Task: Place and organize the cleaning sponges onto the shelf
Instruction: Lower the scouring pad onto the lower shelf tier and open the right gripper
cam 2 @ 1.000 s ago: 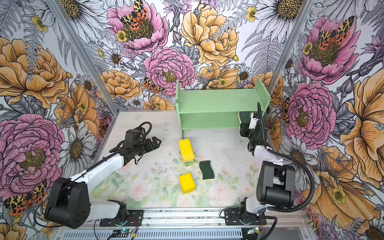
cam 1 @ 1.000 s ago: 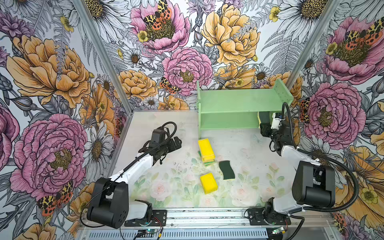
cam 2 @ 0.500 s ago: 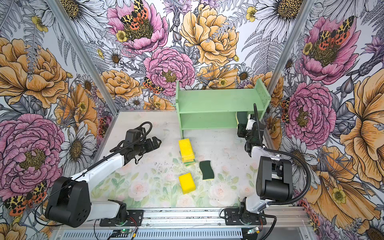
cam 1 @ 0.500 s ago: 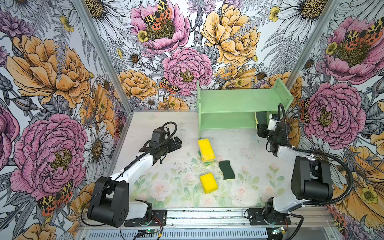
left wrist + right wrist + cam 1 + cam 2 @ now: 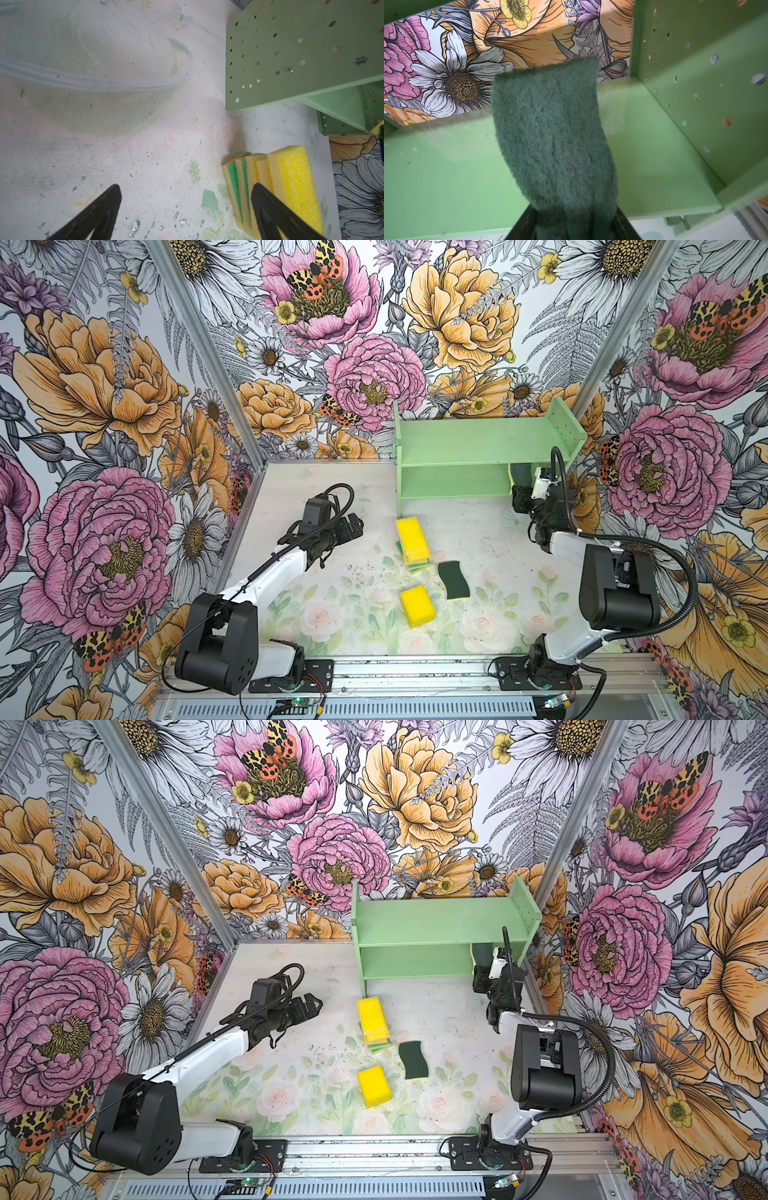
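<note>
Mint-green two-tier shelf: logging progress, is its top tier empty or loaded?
Empty: in both top views the top board of the mint-green shelf is bare.

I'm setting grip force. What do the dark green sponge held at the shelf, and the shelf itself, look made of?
The dark green sponge looks like a fibrous scouring pad: matte and fuzzy, with stray fibres along its edges, so likely soft and compressible. The shelf looks like rigid painted board, wood or metal, I can't tell which. It is smooth with a faint sheen and has clean round holes in its side panel.
</note>
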You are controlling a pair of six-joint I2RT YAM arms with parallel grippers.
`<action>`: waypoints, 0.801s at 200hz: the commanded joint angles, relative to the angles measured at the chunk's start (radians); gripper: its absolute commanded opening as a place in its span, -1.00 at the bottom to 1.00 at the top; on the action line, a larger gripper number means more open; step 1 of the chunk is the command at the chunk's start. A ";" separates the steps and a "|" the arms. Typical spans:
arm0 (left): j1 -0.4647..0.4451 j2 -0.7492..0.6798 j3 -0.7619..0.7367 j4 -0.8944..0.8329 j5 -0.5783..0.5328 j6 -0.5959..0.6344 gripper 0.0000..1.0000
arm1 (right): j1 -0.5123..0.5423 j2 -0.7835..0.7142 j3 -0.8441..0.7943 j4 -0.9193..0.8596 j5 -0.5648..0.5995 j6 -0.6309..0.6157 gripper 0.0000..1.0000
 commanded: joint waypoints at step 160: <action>0.014 -0.007 0.011 -0.001 0.013 0.026 0.98 | 0.010 0.067 0.025 0.094 0.072 0.010 -0.03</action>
